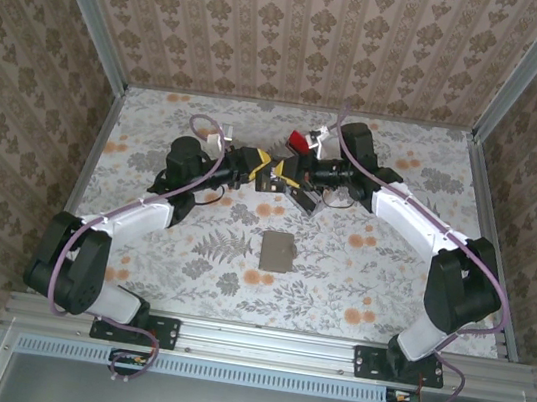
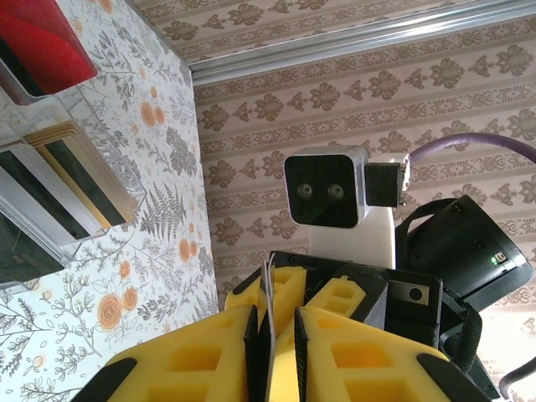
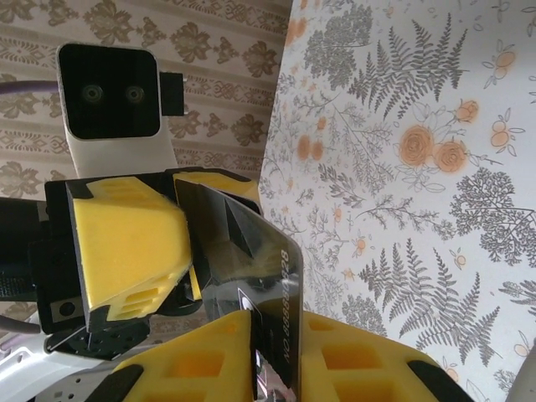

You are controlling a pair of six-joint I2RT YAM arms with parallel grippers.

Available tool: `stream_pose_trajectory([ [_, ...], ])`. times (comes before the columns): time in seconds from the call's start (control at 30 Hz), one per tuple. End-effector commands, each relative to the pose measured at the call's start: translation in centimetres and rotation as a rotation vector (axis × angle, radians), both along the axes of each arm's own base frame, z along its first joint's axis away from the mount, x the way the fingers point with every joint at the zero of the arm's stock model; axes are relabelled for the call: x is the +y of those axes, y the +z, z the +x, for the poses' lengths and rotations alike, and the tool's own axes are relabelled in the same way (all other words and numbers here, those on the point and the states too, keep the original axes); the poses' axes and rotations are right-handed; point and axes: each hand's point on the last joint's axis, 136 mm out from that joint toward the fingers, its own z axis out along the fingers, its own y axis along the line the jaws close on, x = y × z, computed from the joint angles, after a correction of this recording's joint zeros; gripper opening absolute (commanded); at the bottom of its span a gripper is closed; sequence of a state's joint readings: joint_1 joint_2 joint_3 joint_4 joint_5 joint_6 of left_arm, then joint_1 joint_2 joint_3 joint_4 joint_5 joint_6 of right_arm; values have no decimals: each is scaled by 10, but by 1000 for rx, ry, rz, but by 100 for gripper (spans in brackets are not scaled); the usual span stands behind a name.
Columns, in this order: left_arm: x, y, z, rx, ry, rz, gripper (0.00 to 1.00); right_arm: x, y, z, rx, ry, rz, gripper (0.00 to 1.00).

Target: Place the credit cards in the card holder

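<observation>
**Item in hand:** one credit card (image 3: 272,276) is held in the air mid-tabletop (image 1: 368,277), spanning both pincers.

**Pincers:** The right pincer (image 3: 270,356) is closing on one end of it. The left pincer (image 2: 272,339) is nearly closed about the opposite edge, with a slit beside the card. Whether it clamps cannot be told.

**Handling, judged:** thin, light, stiff with slight flex, and glossy enough to slip. It is best pinched flat across both faces near a short end.

**Containers:**
- The card holder (image 1: 277,251) lies flat nearer the bases, and its pockets cannot be made out.
- The clear rack (image 2: 79,126) holds a red card (image 2: 38,42) and several beige and dark cards (image 2: 75,188).
</observation>
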State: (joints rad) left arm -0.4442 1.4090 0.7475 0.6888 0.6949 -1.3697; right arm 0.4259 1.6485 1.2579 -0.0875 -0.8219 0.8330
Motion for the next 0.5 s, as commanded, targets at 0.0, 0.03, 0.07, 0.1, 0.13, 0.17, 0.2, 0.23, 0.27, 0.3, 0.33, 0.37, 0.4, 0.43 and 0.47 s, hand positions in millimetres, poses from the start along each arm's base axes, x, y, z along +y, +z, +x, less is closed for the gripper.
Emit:
stream_pose_trajectory([
  [0.0, -1, 36, -8, -110, -21, -63, 21, -19, -22, 8, 51, -99, -82, 15],
  [0.03, -1, 35, -8, -109, -20, -61, 21, -21, -22, 9, 51, -104, -79, 13],
  [0.07, -1, 35, -8, -106, -20, -58, 21, -22, -22, 10, 52, -108, -76, 13],
  [0.1, -1, 33, -8, -106, -19, -54, 20, -24, -22, 11, 52, -119, -79, 13],
  [0.13, 0, 32, -8, -103, -15, -50, 19, -25, -20, 11, 46, -124, -78, 12],
  [0.17, 0, 29, -7, -96, -10, -44, 18, -26, -20, 12, 43, -130, -82, 12],
  [0.2, 1, 27, -7, -91, -4, -38, 16, -28, -19, 12, 40, -133, -83, 9],
  [0.23, 2, 24, -6, -83, 4, -29, 13, -29, -18, 13, 35, -135, -83, 8],
  [0.27, 3, 19, -5, -70, 18, -16, 10, -32, -16, 13, 29, -141, -86, 8],
  [0.3, 6, 14, -4, -57, 36, -2, 8, -34, -16, 14, 25, -145, -93, 7],
  [0.33, 8, 9, -5, -45, 39, 12, 6, -36, -14, 14, 13, -146, -96, 6],
  [0.37, 13, 1, -2, -26, 82, 35, 6, -39, -12, 15, 0, -148, -102, 5],
  [0.4, 17, -6, -1, -8, 102, 60, 3, -42, -10, 15, -20, -150, -117, 5],
  [0.43, 22, -14, -1, 15, 121, 90, 1, -44, -9, 14, -38, -147, -135, 4],
  [0.47, 28, -25, -1, 47, 147, 134, 0, -47, -9, 14, -60, -139, -162, 4],
])
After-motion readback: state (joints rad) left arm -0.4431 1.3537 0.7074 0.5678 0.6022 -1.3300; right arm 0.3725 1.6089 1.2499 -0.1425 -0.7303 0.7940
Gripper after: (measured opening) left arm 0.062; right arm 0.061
